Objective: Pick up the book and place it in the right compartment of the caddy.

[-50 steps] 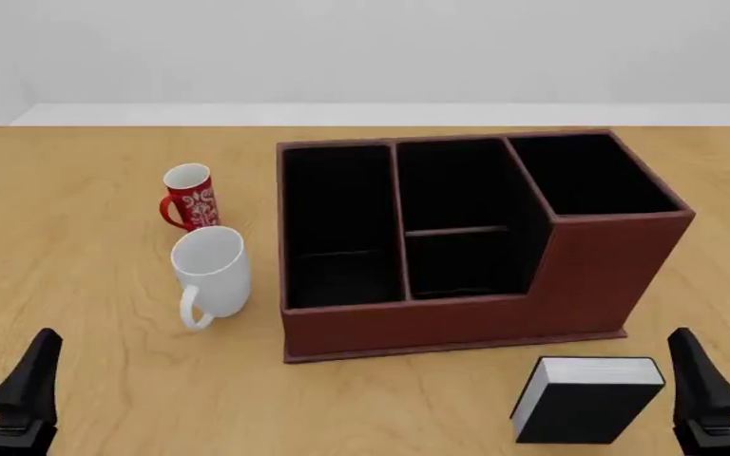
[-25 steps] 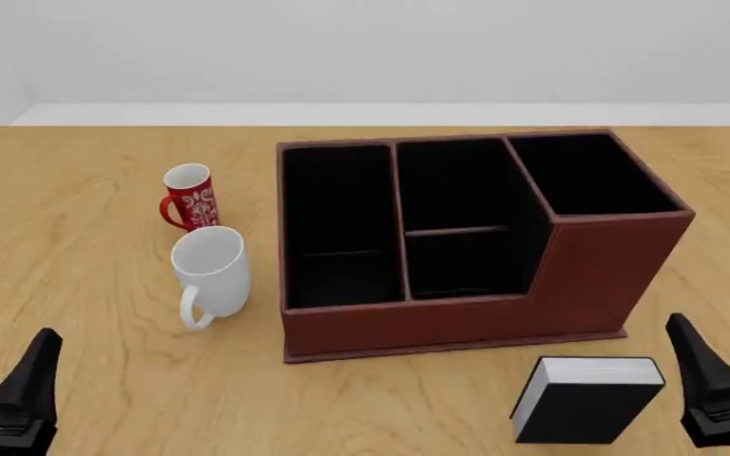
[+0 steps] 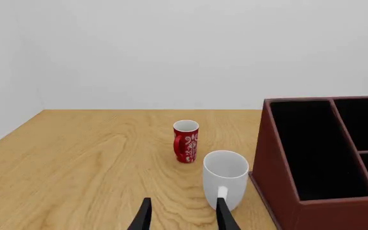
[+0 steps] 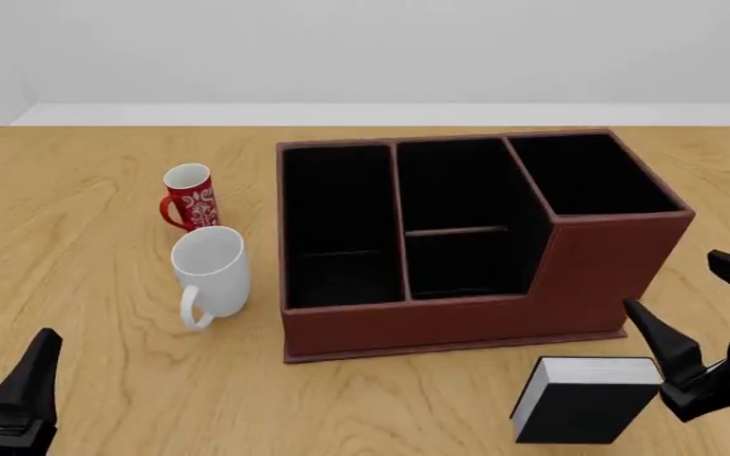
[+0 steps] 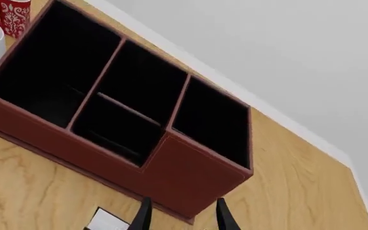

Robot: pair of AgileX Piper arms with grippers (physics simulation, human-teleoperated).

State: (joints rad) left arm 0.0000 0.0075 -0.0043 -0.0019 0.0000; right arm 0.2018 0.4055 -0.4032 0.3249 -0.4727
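Currently listed: book [image 4: 585,399], upright on table [image 4: 99,266] just before caddy [image 4: 467,237], below its empty right compartment [image 4: 589,173]. Right gripper [image 4: 707,318] beside book, jaws apart, holding nothing. Left gripper [image 3: 182,218] likewise parted, empty.

The caddy [image 4: 600,271] is reddish-brown with black lining. The book [image 4: 584,401] is black with white page edges. One mug [image 4: 212,274] is plain white, another [image 4: 191,197] red with white patterning.

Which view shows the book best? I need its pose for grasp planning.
The front view: the book stands whole near the right tool. The right wrist view catches only a corner; the left wrist view misses it.
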